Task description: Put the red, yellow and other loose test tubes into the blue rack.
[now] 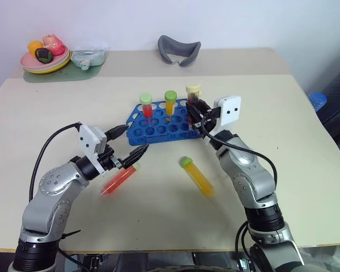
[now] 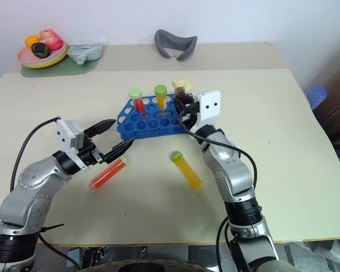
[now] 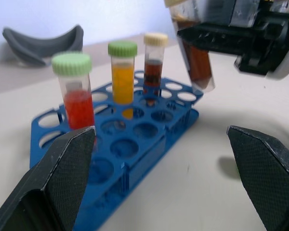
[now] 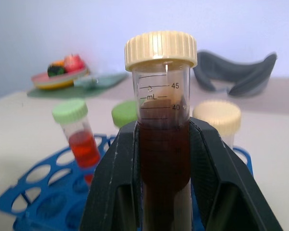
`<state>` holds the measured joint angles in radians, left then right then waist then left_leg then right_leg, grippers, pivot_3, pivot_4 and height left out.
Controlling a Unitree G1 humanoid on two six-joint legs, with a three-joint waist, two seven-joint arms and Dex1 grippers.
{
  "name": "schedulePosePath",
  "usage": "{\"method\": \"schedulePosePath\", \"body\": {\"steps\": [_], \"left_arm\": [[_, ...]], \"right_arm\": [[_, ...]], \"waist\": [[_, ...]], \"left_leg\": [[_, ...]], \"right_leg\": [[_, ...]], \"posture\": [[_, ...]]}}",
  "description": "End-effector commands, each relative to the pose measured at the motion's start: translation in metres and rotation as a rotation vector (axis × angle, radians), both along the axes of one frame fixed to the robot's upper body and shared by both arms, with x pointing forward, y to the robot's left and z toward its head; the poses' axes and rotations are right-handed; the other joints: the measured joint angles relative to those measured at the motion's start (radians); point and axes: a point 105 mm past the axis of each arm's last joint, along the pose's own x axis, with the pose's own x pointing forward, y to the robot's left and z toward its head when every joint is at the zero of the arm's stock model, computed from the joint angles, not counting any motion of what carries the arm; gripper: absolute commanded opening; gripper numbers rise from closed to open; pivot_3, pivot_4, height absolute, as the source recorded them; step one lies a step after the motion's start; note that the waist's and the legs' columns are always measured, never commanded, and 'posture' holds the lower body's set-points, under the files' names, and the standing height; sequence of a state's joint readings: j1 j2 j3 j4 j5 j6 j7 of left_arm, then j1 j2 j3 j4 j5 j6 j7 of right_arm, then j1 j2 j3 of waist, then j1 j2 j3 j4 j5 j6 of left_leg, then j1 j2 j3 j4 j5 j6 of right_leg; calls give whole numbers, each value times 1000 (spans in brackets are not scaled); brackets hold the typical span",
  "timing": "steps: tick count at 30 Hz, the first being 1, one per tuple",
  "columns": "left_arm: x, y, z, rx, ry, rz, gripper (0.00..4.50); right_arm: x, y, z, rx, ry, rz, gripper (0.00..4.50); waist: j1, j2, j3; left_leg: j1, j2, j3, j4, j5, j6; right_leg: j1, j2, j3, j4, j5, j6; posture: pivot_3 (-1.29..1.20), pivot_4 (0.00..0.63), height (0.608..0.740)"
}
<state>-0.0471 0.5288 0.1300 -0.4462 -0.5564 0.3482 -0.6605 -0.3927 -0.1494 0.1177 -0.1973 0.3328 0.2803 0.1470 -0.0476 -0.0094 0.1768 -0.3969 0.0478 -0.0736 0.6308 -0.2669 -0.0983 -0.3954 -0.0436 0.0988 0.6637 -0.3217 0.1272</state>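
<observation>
The blue rack [image 1: 158, 126] stands mid-table with a red tube [image 1: 146, 106], an orange-yellow tube [image 1: 170, 102] and a dark-brown tube [image 3: 154, 67] upright in it. My right gripper [image 1: 197, 115] is shut on another dark-brown test tube [image 4: 164, 96] with a pale-yellow cap, held upright just above the rack's right end. A loose red tube [image 1: 119, 180] lies on the table in front of the rack. My left gripper [image 1: 129, 146] hovers open over it, nothing between its fingers. A loose orange-yellow tube [image 1: 197, 175] with a green cap lies to the right of it.
At the back left a plate of toy fruit [image 1: 45, 61] sits on a green mat beside a clear bag [image 1: 89, 55]. A grey curved object [image 1: 179, 50] lies at the back centre. A blue object [image 1: 317, 101] is beyond the table's right edge.
</observation>
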Motion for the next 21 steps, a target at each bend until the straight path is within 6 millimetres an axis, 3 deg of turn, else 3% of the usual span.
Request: {"method": "schedulePosePath", "body": {"steps": [1,9,21], "left_arm": [[-5,2,9,-16,-20,7,4500],[-7,24,9,-30,28,63,4500],[-10,20,6,-27,55,42,4500]], "right_arm": [[0,-1,10,25,-81,-11,781],[13,-9,-7,-3,-114,-102,781],[24,-11,-18,1,-142,-168,781]], "waist": [[0,0,0],[-1,0,0],[-13,0,0]], "left_leg": [[0,0,0,0,0,0],[0,0,0,0,0,0],[1,0,0,0,0,0]], "right_leg": [[0,0,0,0,0,0],[0,0,0,0,0,0],[1,0,0,1,0,0]], "posture": [[0,150,740],[0,150,740],[0,150,740]]}}
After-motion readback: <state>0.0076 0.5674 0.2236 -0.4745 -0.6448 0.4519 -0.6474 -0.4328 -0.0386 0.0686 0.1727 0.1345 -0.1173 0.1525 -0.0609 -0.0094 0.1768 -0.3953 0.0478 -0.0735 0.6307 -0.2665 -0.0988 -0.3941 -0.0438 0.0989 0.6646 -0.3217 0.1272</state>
